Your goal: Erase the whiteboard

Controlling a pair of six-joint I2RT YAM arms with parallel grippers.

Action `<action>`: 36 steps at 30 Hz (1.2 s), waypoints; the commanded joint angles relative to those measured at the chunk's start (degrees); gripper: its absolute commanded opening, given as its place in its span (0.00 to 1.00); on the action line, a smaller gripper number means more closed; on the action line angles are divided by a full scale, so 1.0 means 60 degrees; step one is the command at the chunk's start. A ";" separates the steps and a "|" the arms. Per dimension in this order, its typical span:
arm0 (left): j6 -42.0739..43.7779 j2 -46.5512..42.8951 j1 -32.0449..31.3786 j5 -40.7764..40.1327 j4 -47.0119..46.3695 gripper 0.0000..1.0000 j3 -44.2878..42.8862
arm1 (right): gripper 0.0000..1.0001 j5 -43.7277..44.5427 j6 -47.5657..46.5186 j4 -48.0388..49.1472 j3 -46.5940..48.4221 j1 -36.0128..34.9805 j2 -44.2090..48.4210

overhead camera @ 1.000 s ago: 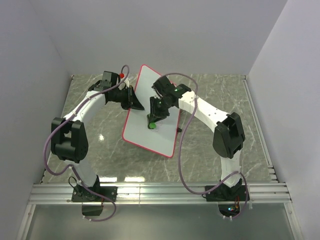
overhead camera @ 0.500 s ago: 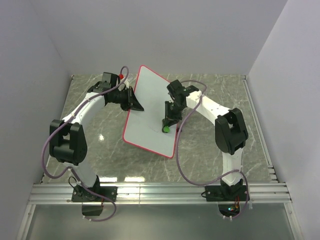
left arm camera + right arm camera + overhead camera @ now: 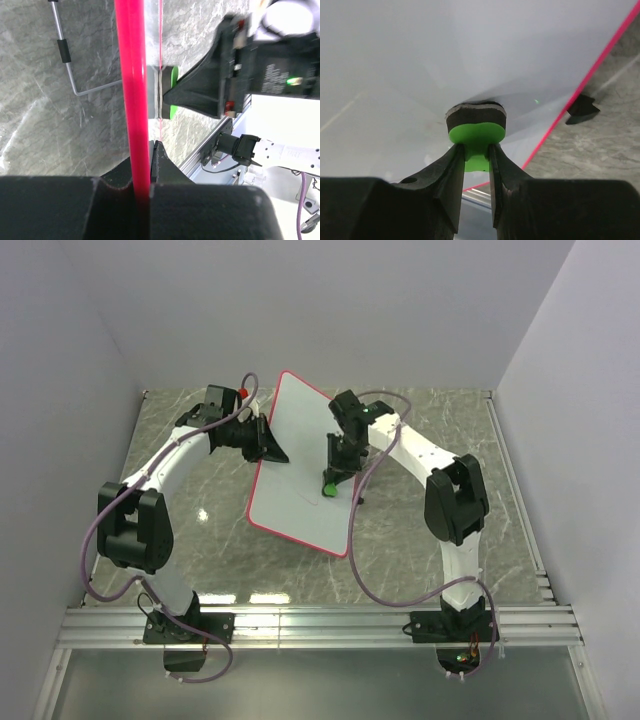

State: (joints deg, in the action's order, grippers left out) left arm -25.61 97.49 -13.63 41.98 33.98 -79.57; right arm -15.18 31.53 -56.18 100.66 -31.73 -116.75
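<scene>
- top view: the large flat white whiteboard with a thin red rim point(image 3: 295, 502) sits askew on the grey marble table point(image 3: 180, 530). the left gripper point(image 3: 272, 448) is at its left edge and the right gripper point(image 3: 334, 473) is over its face.
- left wrist: the left gripper's fingers are clamped on the whiteboard's red rim, which runs straight ahead between them. a thin metal wire stand point(image 3: 75, 75) lies to their left.
- right wrist: the right gripper pinches the tab of a small green eraser with a dark felt pad point(image 3: 475, 131). the pad touches the whiteboard just ahead of the fingertips. a black clip point(image 3: 582, 110) sits off to the right, past the rim.
</scene>
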 commanded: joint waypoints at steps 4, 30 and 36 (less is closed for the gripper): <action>0.1352 0.0348 -0.0995 -0.1298 0.1090 0.00 0.0532 | 0.00 -0.0253 0.0414 0.2304 0.1546 -0.0396 -0.0273; 0.1279 0.0729 -0.0981 -0.1883 0.1017 0.00 0.0459 | 0.00 -0.1353 0.0429 0.4266 -0.0882 -0.1963 0.2056; 0.1235 0.0641 -0.0952 -0.2074 0.1017 0.00 0.0518 | 0.00 -0.1103 0.0648 0.4602 -0.1731 -0.1963 0.2260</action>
State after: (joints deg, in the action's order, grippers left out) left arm -24.69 97.38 -13.96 42.09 35.99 -79.57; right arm -20.36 34.24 -33.71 92.73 -41.45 -105.43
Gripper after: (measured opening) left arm 0.072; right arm 0.294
